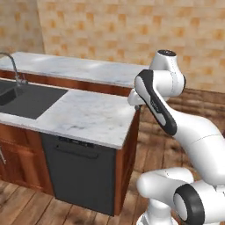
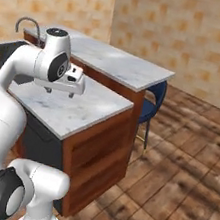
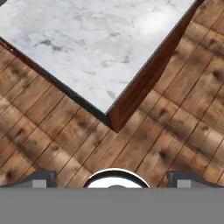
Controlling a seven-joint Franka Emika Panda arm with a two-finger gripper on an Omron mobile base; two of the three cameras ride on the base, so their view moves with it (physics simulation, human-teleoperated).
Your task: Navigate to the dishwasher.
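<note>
the dishwasher [image 1: 81, 173] sits under the near edge of the marble desk [image 1: 88, 116], at its right end, just left of the wooden end panel. its flat dark grey front faces outward toward the left base camera, taller than wide, with the bar handle [image 1: 77, 152] running level along the top and a thin control strip above it; any marks on the strip are too small to read. in the right base view the dishwasher [image 2: 38, 140] shows as a dark sliver behind the arm. the left base view shows the dark sink [image 1: 26, 99] and faucet [image 1: 13, 68] toward the desk's left end; the right base view shows a blue stool [image 2: 153, 101] beside the far corner. the tool [image 2: 60, 92] hangs over the desk's right corner; whether its fingers are spread i cannot tell.
</note>
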